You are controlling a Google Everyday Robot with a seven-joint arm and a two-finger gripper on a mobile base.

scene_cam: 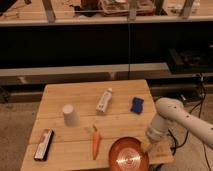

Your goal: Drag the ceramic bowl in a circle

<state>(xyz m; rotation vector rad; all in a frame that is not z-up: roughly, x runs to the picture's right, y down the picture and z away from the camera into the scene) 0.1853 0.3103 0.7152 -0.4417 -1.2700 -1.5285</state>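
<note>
The ceramic bowl (129, 155) is a wide, shallow orange-red dish with pale rings inside, held by the gripper at the front right of the wooden table (85, 105), its near rim at the table's front edge. The white arm reaches in from the right, and the gripper (148, 146) sits low at the bowl's right rim, holding it. An orange carrot (95, 142) lies just left of the bowl.
An upturned white cup (70, 115) stands at the left middle. A white bottle (104, 100) lies at the centre back, a blue object (137, 104) at the back right. A dark flat bar (43, 144) lies at the front left. Dark shelving is behind the table.
</note>
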